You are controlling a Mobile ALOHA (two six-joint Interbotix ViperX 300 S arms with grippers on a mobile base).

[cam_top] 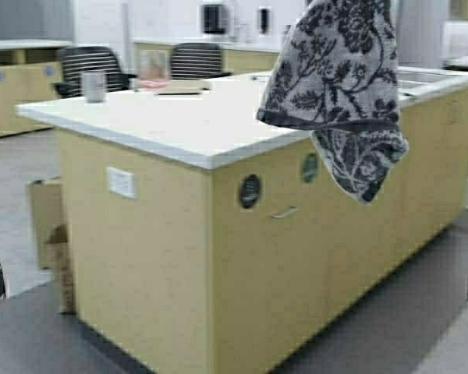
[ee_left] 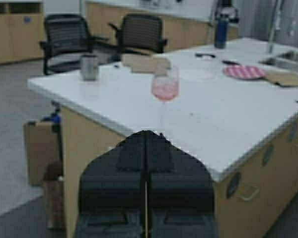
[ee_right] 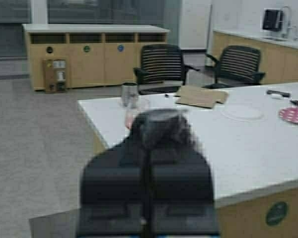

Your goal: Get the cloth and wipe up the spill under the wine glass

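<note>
The floral grey-white cloth (cam_top: 335, 86) hangs in the air over the counter's near right part, its top running out of the high view. In the right wrist view my right gripper (ee_right: 150, 141) is shut on a bunch of the cloth (ee_right: 160, 126). The wine glass (ee_left: 165, 85) with pink liquid stands on the white counter (ee_left: 213, 124), ahead of my shut, empty left gripper (ee_left: 145, 133). It shows faintly in the high view (cam_top: 154, 66) and is half hidden behind the cloth in the right wrist view (ee_right: 133, 115). I cannot make out a spill.
A steel tumbler (cam_top: 93, 86) stands at the counter's far left corner. Brown cardboard (ee_left: 145, 63), a pink plate (ee_left: 244, 72), a blue bottle (ee_left: 220, 30) and a sink (ee_left: 288, 62) lie farther back. Two black chairs (cam_top: 93, 66) stand behind the counter, and cardboard boxes (cam_top: 51, 234) sit on the floor beside it.
</note>
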